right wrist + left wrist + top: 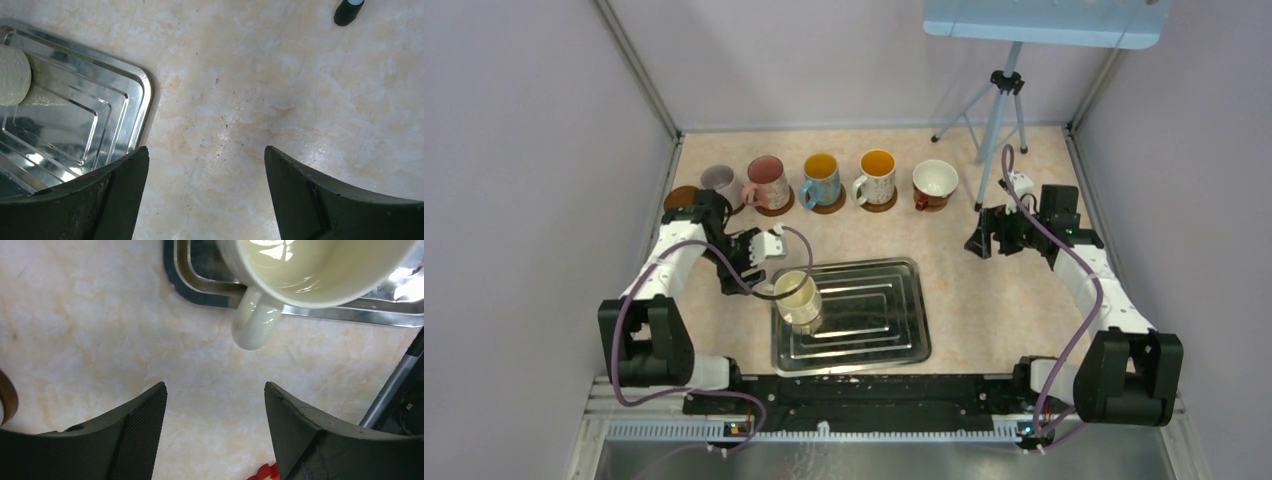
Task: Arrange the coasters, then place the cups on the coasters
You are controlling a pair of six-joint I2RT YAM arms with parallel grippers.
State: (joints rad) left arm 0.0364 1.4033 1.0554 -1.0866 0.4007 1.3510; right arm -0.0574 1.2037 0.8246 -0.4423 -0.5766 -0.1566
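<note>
From above: cream mug (798,300) upright at the left edge of the silver tray (894,340), with the left gripper (754,272) just beside it. Along the far side, a row of lilac mug (718,182), pink mug (766,180), blue-handled mug (821,178), orange-lined mug (877,175) and red-and-white mug (935,181). Dark coasters showing under the middle three. One bare coaster (681,196) at the row's left end. Right gripper (980,240) well right of the tray.

Left wrist: jaws spread wide, gripping nothing. Mug handle ahead, pointing toward the gap, clear of both fingers. Sliver of brown coaster at the left border.

Right wrist: jaws spread wide, empty, over marbled tabletop (240,75). Tray corner at left, tripod foot (347,10) top right.
</note>
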